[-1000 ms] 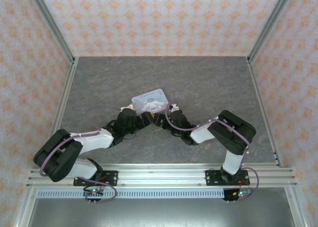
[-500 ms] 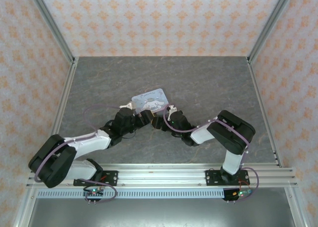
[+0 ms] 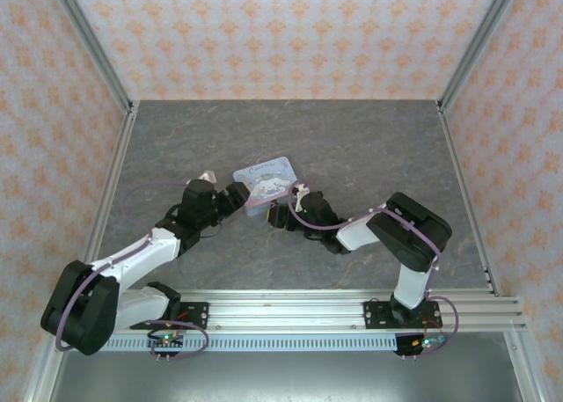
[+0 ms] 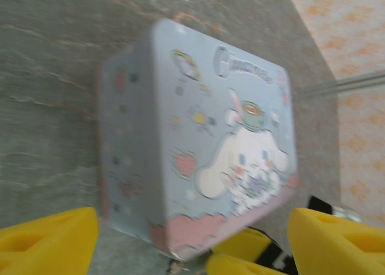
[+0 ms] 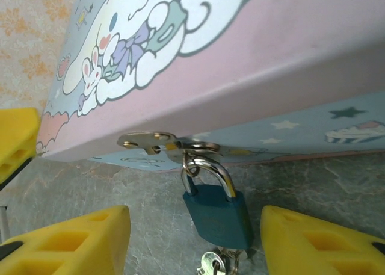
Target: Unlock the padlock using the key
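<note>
The teal padlock [image 5: 218, 216] hangs by its silver shackle [image 5: 210, 166] from the hasp [image 5: 157, 142] on the tin's front, resting on the table. A small silvery key [image 5: 212, 265] sits at the padlock's lower end, partly cut off by the frame edge. My right gripper [image 5: 195, 221] is open, with one yellow finger on each side of the padlock and not touching it. My left gripper [image 4: 192, 219] is open at the tin's left near corner, its fingers [image 4: 51, 239] wide apart. In the top view, the left gripper [image 3: 239, 195] and right gripper [image 3: 283, 210] both sit at the tin's near side.
The pastel pink-and-blue cartoon tin [image 3: 266, 180] sits mid-table on the grey mat [image 3: 369, 147], slightly tilted. In the left wrist view the right gripper's yellow fingers [image 4: 249, 254] show under the tin's near corner [image 4: 180, 239]. Metal frame rails [image 3: 113, 182] and patterned walls bound the table.
My left arm has swung left and away from the right gripper, its jaws spreading wider. The tin has not turned. My right gripper has edged closer to the tin and narrowed a little.
</note>
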`<state>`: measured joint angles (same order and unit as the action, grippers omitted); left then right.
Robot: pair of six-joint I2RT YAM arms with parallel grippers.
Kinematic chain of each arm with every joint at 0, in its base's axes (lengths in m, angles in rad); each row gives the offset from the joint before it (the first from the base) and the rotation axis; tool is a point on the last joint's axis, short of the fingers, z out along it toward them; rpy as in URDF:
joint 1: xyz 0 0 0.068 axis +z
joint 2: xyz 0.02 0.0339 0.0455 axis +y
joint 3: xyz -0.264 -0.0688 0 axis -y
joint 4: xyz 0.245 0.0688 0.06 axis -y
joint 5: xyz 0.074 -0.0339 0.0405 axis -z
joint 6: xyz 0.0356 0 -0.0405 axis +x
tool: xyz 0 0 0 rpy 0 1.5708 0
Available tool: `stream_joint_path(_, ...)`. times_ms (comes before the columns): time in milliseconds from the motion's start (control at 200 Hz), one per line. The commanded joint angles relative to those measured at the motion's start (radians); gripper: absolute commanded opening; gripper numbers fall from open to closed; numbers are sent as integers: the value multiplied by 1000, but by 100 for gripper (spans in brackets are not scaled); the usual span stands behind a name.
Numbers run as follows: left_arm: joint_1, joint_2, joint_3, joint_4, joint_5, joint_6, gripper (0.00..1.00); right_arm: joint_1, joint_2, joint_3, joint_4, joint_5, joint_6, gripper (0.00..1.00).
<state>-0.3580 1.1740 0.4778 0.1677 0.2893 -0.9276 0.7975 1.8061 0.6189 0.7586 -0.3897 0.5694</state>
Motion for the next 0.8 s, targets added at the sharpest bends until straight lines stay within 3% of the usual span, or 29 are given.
stream_joint_path(0, 32, 42, 40, -28, 56, 57, 82, 18, 66, 14, -168, -111, -8, 59)
stream_joint_path(395, 42, 157, 49, 75, 104, 63, 82, 15, 65, 1, -168, 34, 56, 57)
stream_joint_path(796, 43, 192, 25, 150, 110, 29, 82, 22, 106, 7, -148, 58, 83, 46)
